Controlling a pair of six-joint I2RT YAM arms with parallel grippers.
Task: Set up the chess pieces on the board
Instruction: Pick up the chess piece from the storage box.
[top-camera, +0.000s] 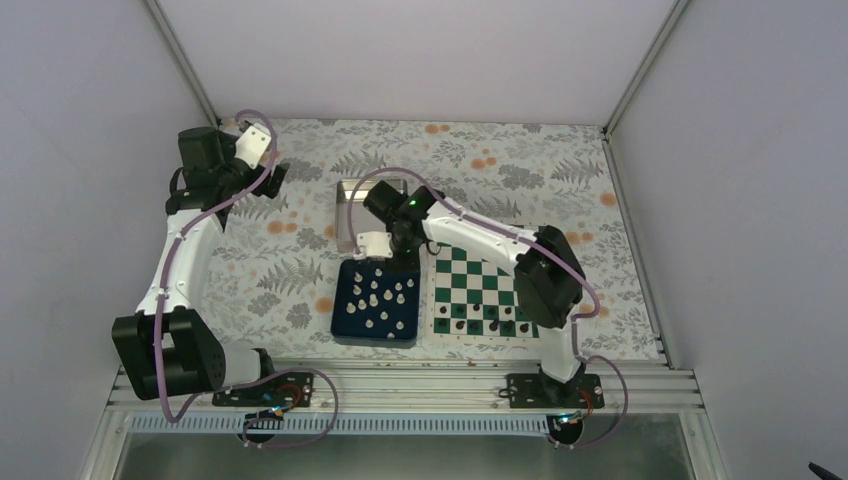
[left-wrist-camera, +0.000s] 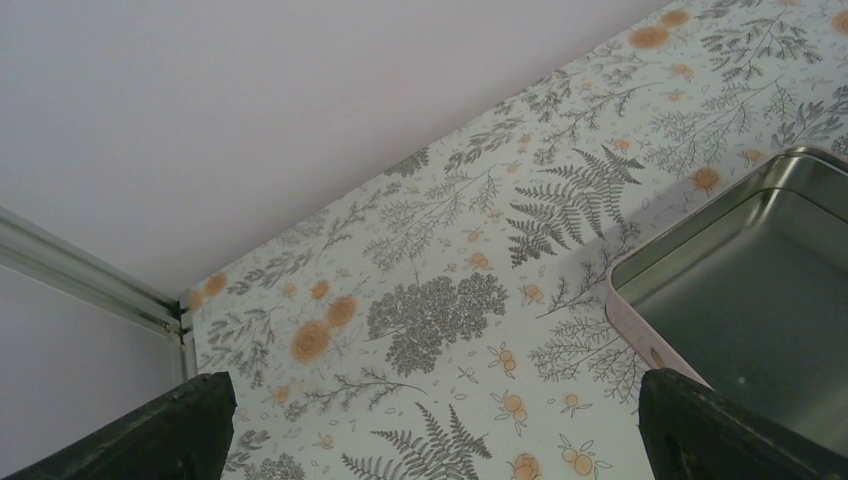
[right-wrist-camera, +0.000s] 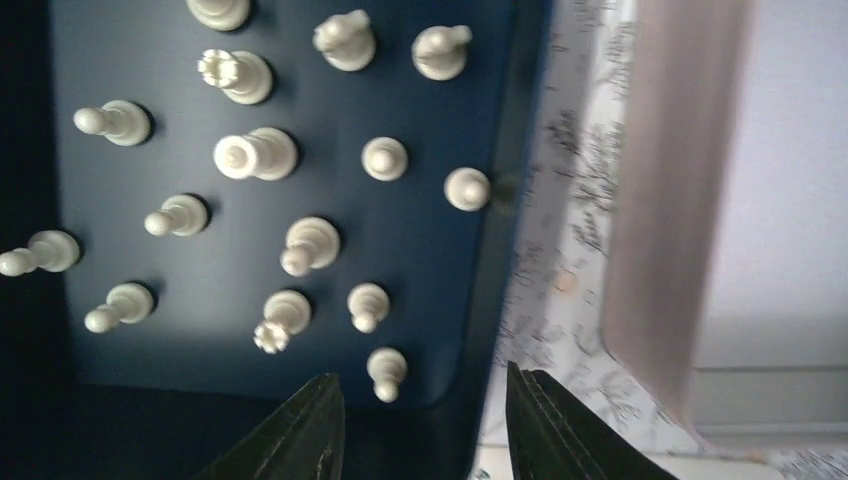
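Many white pieces (right-wrist-camera: 255, 155) stand crowded in the blue tray (right-wrist-camera: 420, 250), at nine o'clock of the board (top-camera: 470, 285). My right gripper (right-wrist-camera: 420, 380) hangs open and empty above them. A crooked close could, I think, topple the neighbours.

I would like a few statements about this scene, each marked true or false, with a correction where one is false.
1. The white chess pieces stand in the dark blue tray. True.
2. The left tool grips a chess piece. False: it is open and empty, above the patterned table, beside the metal tin.
3. Black pieces stand on the board, along its near side. True.
4. The right tool hangs over the board. False: it is over the dark blue tray, with its jaws apart and holding nothing.
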